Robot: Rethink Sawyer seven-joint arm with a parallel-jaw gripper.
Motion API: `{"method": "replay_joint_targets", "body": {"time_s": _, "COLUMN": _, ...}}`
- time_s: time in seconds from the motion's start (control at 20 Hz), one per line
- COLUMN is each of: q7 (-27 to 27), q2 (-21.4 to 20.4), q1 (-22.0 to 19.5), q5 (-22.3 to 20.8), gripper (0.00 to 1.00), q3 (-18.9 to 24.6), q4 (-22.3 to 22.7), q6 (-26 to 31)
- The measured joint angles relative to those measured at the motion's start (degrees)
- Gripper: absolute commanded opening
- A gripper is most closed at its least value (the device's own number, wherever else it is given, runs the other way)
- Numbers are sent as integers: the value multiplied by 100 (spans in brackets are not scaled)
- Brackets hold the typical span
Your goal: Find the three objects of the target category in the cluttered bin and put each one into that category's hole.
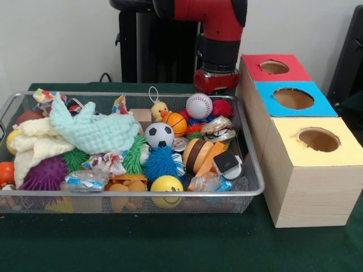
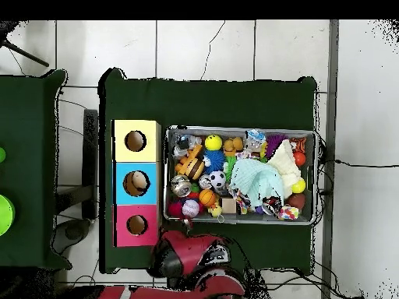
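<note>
Item: wire mesh bin (image 1: 249, 170) on my green-clothed counter (image 1: 170, 249), filled with clutter. Contents, front view: baseball (image 1: 199, 106) at the far right, red spiky ball (image 1: 222, 107) just beside it; small basketball (image 1: 176, 122) touching a yellow duck (image 1: 159, 109); soccer ball (image 1: 159, 135) near the middle; blue spiky ball (image 1: 161, 162) below it; yellow smiley ball (image 1: 167, 185) against the near wall; purple spiky ball (image 1: 44, 173) at the near left; mint cloth (image 1: 93, 131) draped over a cream cloth (image 1: 34, 148); orange ball (image 1: 5, 171) at the left edge. Item: wooden box (image 1: 306, 192) just beside the bin, with three holes on top, set in a red panel (image 1: 274, 67), a blue panel (image 1: 293, 98) and a yellow panel (image 1: 318, 139); overhead, something pale shows inside the blue hole. Item: my arm (image 1: 221, 39), hanging behind the bin's far right corner, close to the red panel. My claw's state: I cannot tell, its end being hidden behind the bin.
</note>
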Motion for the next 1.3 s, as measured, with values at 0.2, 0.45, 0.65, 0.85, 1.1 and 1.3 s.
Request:
{"method": "replay_joint_targets", "body": {"time_s": 0.2, "q7": -1, "q2": 728, "q1": 11, "q5": -269, "gripper": 0, "q3": -337, "q4": 256, "q6": -2519}}
{"method": "replay_joint_targets", "body": {"time_s": 0.45, "q7": 1, "q2": 1986, "q1": -95, "q5": -425, "gripper": 0, "q3": -452, "q4": 27, "q6": -4973}}
{"method": "replay_joint_targets", "body": {"time_s": 0.65, "q7": 0, "q2": 2786, "q1": -305, "q5": -610, "gripper": 0, "q3": -515, "q4": -280, "q6": -6448}}
{"method": "replay_joint_targets", "body": {"time_s": 0.85, "q7": 0, "q2": 3660, "q1": -546, "q5": -797, "gripper": 0, "q3": -544, "q4": -843, "q6": -7924}}
{"method": "replay_joint_targets", "body": {"time_s": 1.1, "q7": -1, "q2": 4093, "q1": -545, "q5": -904, "gripper": 0, "q3": -551, "q4": -1391, "q6": -9044}}
{"method": "replay_joint_targets", "body": {"time_s": 1.3, "q7": -1, "q2": 4179, "q1": -454, "q5": -913, "gripper": 0, "q3": -565, "q4": -1546, "q6": -9412}}
